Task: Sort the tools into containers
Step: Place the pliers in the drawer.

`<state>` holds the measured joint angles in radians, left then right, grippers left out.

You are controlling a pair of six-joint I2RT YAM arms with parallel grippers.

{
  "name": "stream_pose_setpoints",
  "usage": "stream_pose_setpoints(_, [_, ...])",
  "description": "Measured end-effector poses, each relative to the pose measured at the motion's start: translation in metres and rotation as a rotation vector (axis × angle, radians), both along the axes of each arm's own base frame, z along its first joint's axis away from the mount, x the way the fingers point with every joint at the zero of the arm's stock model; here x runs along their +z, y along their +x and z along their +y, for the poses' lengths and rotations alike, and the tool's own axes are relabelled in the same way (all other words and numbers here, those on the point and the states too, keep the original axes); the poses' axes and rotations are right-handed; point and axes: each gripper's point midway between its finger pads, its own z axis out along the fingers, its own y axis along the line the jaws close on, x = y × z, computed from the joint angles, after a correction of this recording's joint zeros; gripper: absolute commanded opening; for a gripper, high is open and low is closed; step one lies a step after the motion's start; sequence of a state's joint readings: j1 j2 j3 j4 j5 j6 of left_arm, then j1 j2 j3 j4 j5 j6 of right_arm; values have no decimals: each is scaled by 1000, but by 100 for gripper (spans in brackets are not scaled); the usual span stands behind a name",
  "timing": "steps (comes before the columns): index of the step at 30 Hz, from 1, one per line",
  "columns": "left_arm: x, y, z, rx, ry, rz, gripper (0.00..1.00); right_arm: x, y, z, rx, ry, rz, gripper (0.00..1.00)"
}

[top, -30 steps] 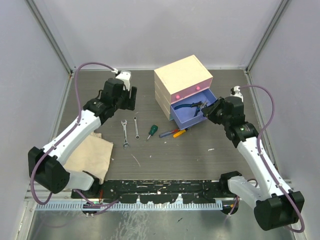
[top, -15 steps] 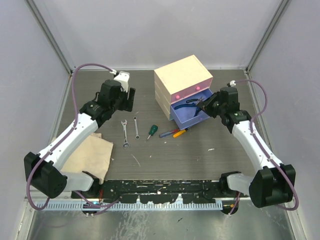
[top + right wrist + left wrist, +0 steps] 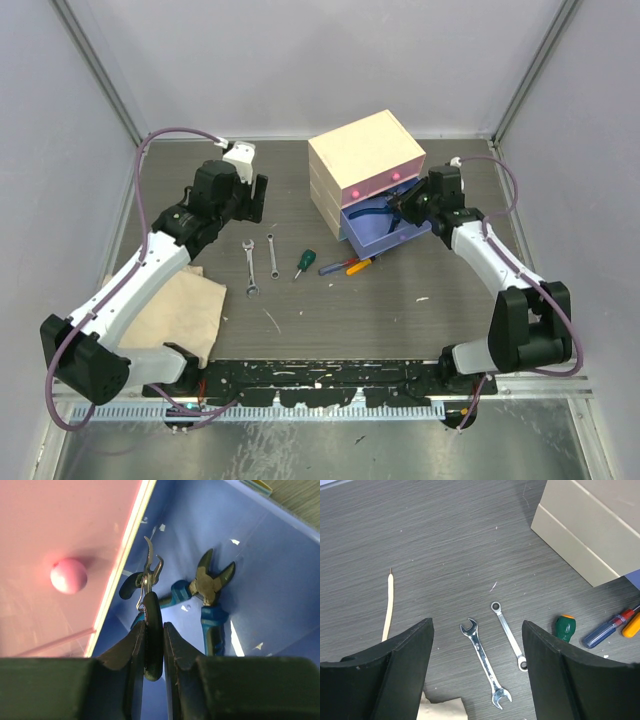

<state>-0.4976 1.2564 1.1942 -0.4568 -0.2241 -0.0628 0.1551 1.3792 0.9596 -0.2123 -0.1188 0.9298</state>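
The cream chest [image 3: 365, 150] has its blue drawer [image 3: 380, 235] pulled open under the shut pink drawer [image 3: 60, 540]. Blue-handled pliers [image 3: 210, 597] lie inside it. My right gripper [image 3: 154, 630] is shut on a small black-handled tool [image 3: 152, 650] with curved silver tips, held over the drawer's inner left side, close to the pink front. Two silver wrenches [image 3: 485, 664] [image 3: 509, 636] lie on the table below my open, empty left gripper [image 3: 476, 645]. A green-handled screwdriver [image 3: 565, 627], a blue-and-red one [image 3: 605, 630] and an orange one [image 3: 632, 624] lie right of them.
A thin pale stick [image 3: 387, 607] lies left of the wrenches. A beige cloth [image 3: 180, 310] lies at the near left. Grey walls close in the table on three sides. A pink round knob [image 3: 68, 575] sits just left of the held tool.
My right gripper has moved left and farther over the open blue drawer with the black-handled tool in it. My left arm has shifted slightly to the left and up.
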Motion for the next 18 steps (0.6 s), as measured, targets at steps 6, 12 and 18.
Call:
stream_pose_setpoints(6, [1,0,0,0,-1,-3,73,-2,21,3,-6,9,-13,8])
stream_pose_setpoints(12, [1,0,0,0,-1,-3,73,-12,33,5,-5,8,1,28])
stream_pose_setpoints(18, [1,1,0,0,0,-3,73,-10,37,4,-9,2,-9,37])
